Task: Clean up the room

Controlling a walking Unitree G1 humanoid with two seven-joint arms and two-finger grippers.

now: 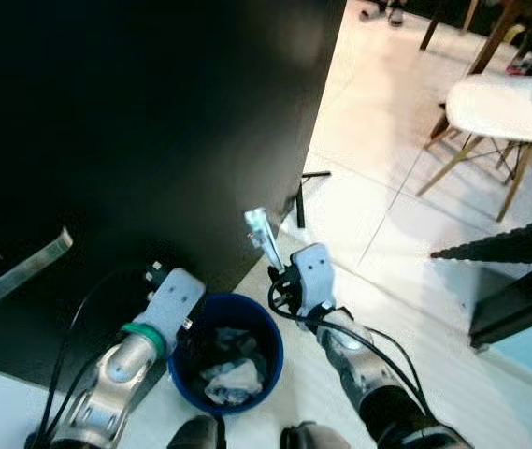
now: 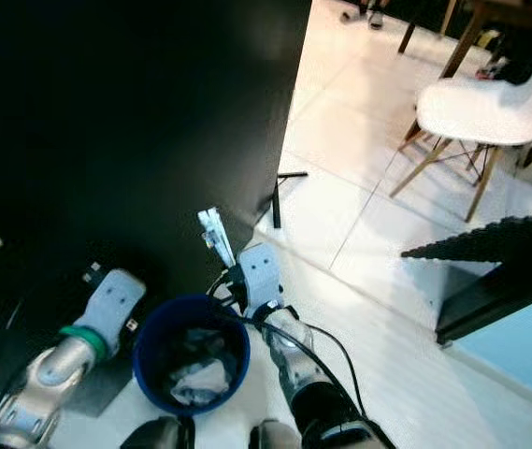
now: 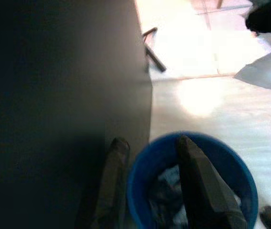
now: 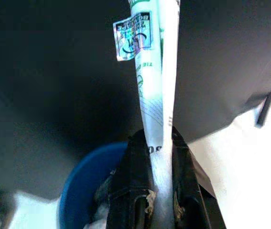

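1. Left eye view, lower centre: blue bin (image 1: 267, 348) holding crumpled waste, standing on the white tiled floor (image 1: 378, 210) against a black panel (image 1: 135, 122).
2. Left gripper (image 3: 149, 186): fingers apart, empty, in the air beside the bin.
3. Right gripper (image 4: 160, 191): clamped on a white printed wrapper (image 4: 156, 90), centre frame, just above the bin.
4. Upper right: white chair (image 1: 504, 108).

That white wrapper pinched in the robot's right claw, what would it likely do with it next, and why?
Probably swing the right gripper a little toward the blue bin and let go. The gripper is shut on the white wrapper, held upright beside the bin's rim, not over its opening. The left gripper hangs free beside the bin, which already holds crumpled trash.
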